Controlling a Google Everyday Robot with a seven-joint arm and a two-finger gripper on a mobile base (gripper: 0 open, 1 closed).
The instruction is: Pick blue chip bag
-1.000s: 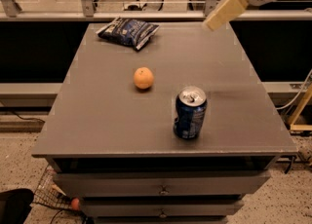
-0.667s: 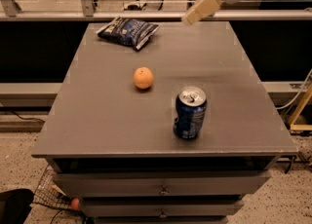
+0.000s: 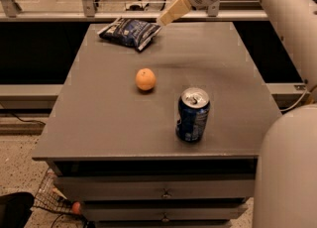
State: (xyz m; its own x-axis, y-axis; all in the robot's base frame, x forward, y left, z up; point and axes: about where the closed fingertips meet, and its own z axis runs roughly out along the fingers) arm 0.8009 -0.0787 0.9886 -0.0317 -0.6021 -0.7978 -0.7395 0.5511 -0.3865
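The blue chip bag (image 3: 130,31) lies flat at the far left corner of the grey table (image 3: 99,123). It is dark navy with white markings. My gripper (image 3: 173,12) hangs in the air over the far edge of the table, just right of the bag and a little above it, with its tan fingers pointing down-left toward the bag. It holds nothing that I can see. The arm reaches in from the upper right.
An orange (image 3: 145,79) sits near the table's middle. An upright blue soda can (image 3: 192,114) with a silver top stands nearer the front, right of centre. A metal rail runs behind the table. Drawers sit under the tabletop.
My gripper has moved left along the table's far edge, from the far right toward the chip bag. The bag, orange and can have not moved.
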